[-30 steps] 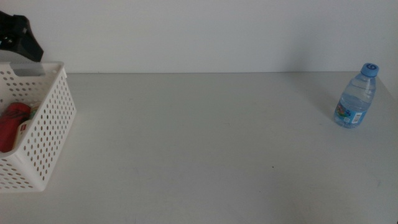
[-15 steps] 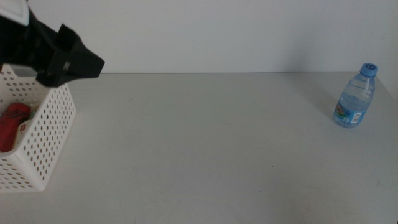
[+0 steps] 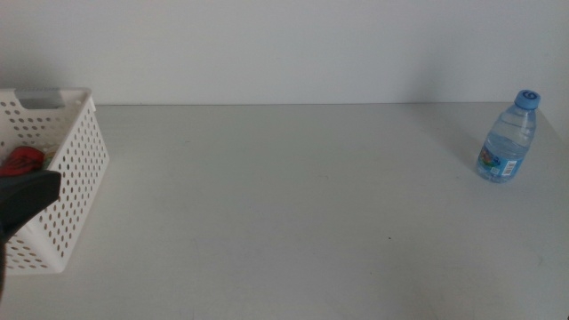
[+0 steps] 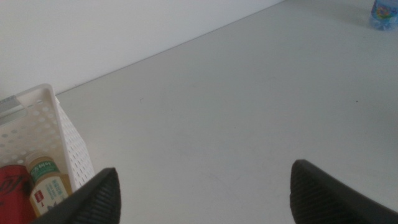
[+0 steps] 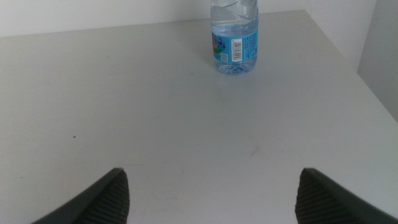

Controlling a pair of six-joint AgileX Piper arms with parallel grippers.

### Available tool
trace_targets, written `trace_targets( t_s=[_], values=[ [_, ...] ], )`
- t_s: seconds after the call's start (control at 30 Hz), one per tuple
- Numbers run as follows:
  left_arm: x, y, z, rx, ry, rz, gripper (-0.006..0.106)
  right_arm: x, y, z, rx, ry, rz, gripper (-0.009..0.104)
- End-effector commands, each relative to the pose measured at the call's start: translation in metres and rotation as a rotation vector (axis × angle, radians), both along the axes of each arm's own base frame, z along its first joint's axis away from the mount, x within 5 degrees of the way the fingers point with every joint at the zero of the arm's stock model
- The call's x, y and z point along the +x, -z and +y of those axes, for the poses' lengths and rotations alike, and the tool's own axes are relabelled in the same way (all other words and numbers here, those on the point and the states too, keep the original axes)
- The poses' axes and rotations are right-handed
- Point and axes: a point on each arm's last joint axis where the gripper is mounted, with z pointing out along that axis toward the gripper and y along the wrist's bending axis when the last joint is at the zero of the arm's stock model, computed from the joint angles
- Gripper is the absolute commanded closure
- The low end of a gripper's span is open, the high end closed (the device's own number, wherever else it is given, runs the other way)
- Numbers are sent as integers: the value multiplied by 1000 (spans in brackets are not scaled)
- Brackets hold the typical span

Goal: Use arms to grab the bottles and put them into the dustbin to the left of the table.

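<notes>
A small clear water bottle (image 3: 509,138) with a blue cap stands upright at the table's (image 3: 293,204) far right. The right wrist view shows this bottle (image 5: 234,37) well ahead of my right gripper (image 5: 212,182), which is open and holds nothing. At the table's left end stands the white perforated dustbin (image 3: 76,169). In the dustbin (image 4: 46,118) lie a red can (image 4: 13,193) and a pale-yellow bottle (image 4: 48,186). My left gripper (image 4: 204,180) is open and empty. In the middle view the left gripper (image 3: 22,200) shows as a dark shape in front of the dustbin.
A plain pale wall runs along the table's far edge. The table's right edge lies close beside the water bottle (image 4: 385,12). My right arm is out of the middle view.
My left gripper, high over the dustbin's far rim half a second ago, has come nearer the middle camera, in front of the dustbin. The water bottle has not moved.
</notes>
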Motion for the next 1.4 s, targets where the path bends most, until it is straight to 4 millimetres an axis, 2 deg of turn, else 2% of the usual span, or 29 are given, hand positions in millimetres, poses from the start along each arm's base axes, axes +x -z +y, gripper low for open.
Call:
trace_targets(
  t_s=[0.0, 0.1, 0.17, 0.37, 0.6, 0.73, 0.9, 0.97, 1.1, 1.17, 1.37],
  values=[
    [1, -14, -1, -58, -10, -88, 7, 0, -9, 0, -18, 1, -85, 1],
    [1, -13, -1, -57, -9, -87, 7, 0, -9, 0, -18, 1, -85, 1],
    [1, -13, -1, -57, -9, -87, 7, 0, -9, -3, -158, -6, -84, 1],
    [1, -13, -1, -57, -9, -87, 7, 0, -9, -5, -239, -3, -83, 1],
    [1, -13, -1, -56, -10, -87, 7, 1, -11, -1, -91, -12, -67, 1],
    [1, -13, 1, -35, -18, -95, 7, 7, -36, -1, -91, -13, -43, 1],
    [1, -13, 1, -34, -18, -95, 7, 33, -72, 0, -95, -18, 21, 1],
    [1, -13, 1, -34, -18, -95, 7, 44, -81, 0, -95, -21, 24, 1],
    [1, -13, 1, -34, -18, -95, 7, 64, -80, 1, -95, -29, 19, 1],
    [1, -13, 1, -34, -18, -95, 7, 74, -80, 2, -111, -39, -41, 1],
    [2, -13, 2, -23, -22, -98, 7, 106, -59, 5, -92, -63, -133, 1]
  ],
)
